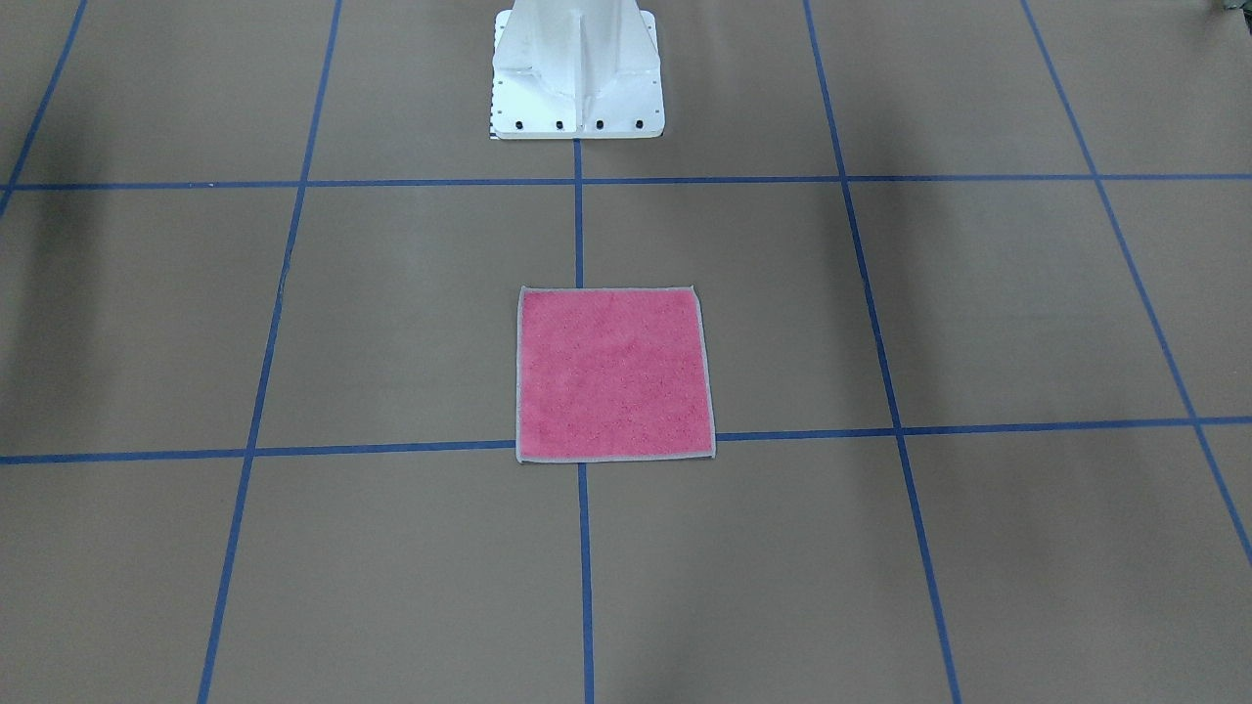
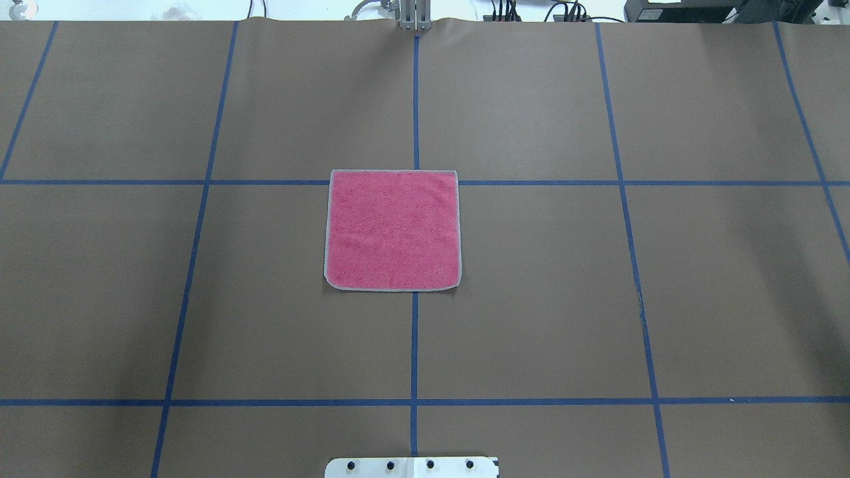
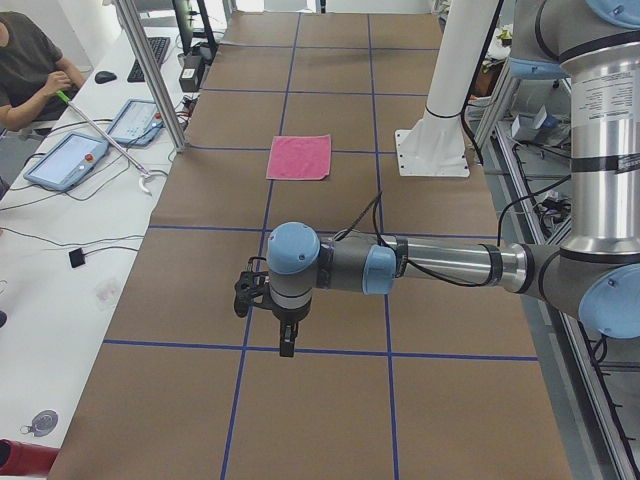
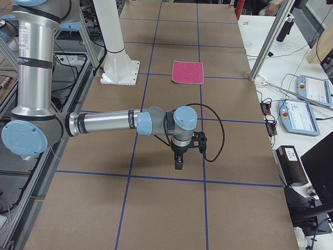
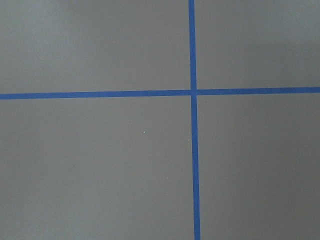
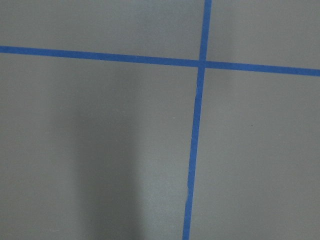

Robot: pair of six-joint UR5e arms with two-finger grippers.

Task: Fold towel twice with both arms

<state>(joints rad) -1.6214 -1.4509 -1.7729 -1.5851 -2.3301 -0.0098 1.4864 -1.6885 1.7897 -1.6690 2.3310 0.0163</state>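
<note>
Lying flat with its pink face up, the towel [image 2: 393, 230] is found at the middle of the table [image 2: 551, 305], in front of the white pedestal [image 1: 577, 78] and astride the central line of blue tape [image 2: 414, 345], its edges set parallel to the grid. No fold has yet been made. Being square, it offers no long axis. The left gripper [image 3: 287, 345] is hung over bare paper toward the table's left end and the right gripper [image 4: 178, 164] toward its right end, each pointed down and well apart from the cloth; neither can be judged the nearer. Whether the jaws stand parted or closed cannot be told, since they are shown only from the side cameras. An inward reach along the table by both arms is judged to be called for. Brown paper is spread over the surface; teach pendants [image 4: 312, 89] and a seated person [image 3: 30, 60] are seen at the side bench.
</note>
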